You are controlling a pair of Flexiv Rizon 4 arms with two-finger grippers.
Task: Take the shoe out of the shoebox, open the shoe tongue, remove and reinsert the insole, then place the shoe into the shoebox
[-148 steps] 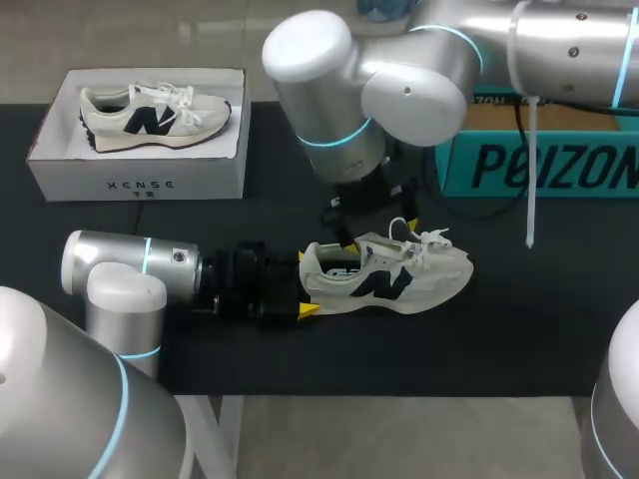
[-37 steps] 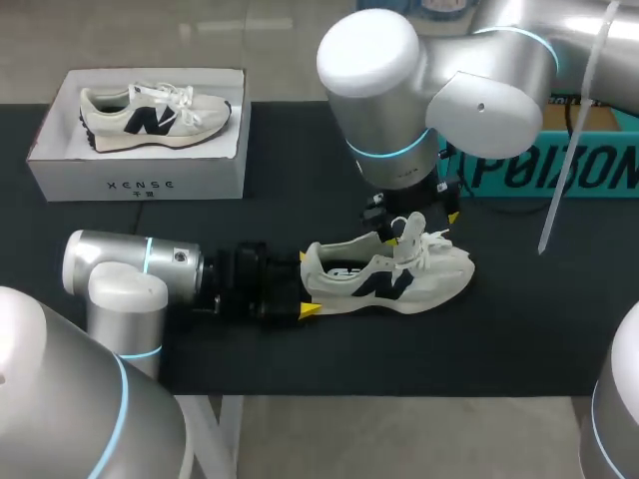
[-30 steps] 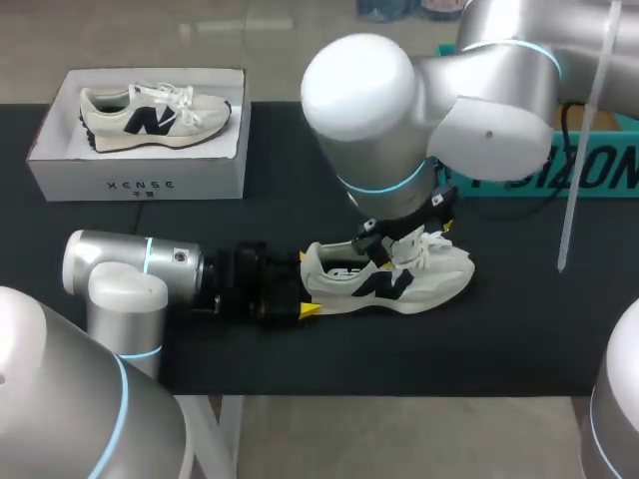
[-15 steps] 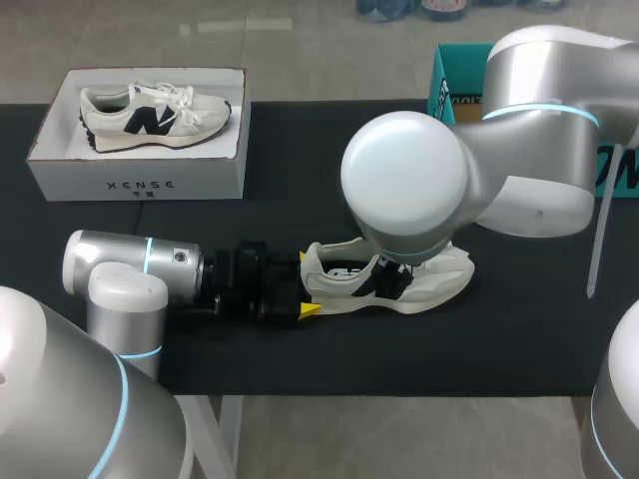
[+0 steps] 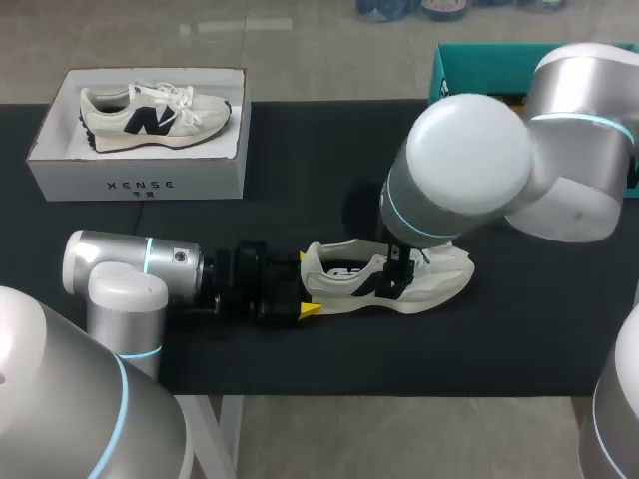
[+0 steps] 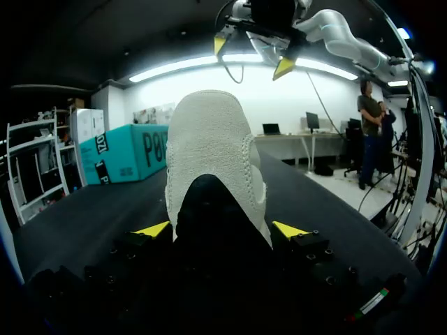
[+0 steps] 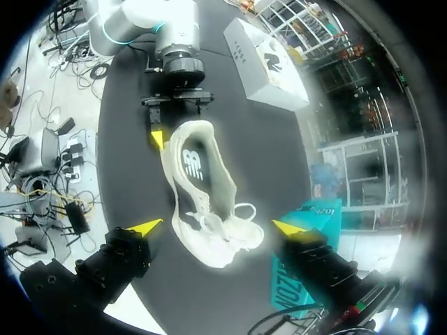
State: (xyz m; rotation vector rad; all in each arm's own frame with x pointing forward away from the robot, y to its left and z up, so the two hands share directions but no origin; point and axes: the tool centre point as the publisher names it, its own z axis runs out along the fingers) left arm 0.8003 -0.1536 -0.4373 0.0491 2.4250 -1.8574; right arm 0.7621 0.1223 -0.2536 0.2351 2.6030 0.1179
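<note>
White cardboard shoebox [image 5: 140, 185]: well off to the side of the left gripper, on the black table [image 5: 300, 150]; holds a second sneaker [image 5: 150, 115] lying on its side. Judged the return place, kept apart so the work area is free.

Left gripper [image 6: 221, 230]: lies low along the table, yellow tips pressed against both sides of the heel. Judged a brace, so that the shoe does not slide or tip while it is worked from above.

Shoe [image 5: 344, 284]: off-white sneaker, out of the shoebox, upright on its sole, heel between the left fingers, toe pointing away from them. Insole [image 7: 193, 162] visible in the opening; laces [image 7: 237, 223] loose over the forefoot, directly under the right gripper.

Right gripper [image 7: 216, 227]: hangs above the shoe, pointing down, fingers spread wide and holding nothing, clear of the shoe. Judged poised over the tongue and opening, for a reach inside.

Teal box [image 5: 469, 65]: beyond the right arm, apart from the shoe.
</note>
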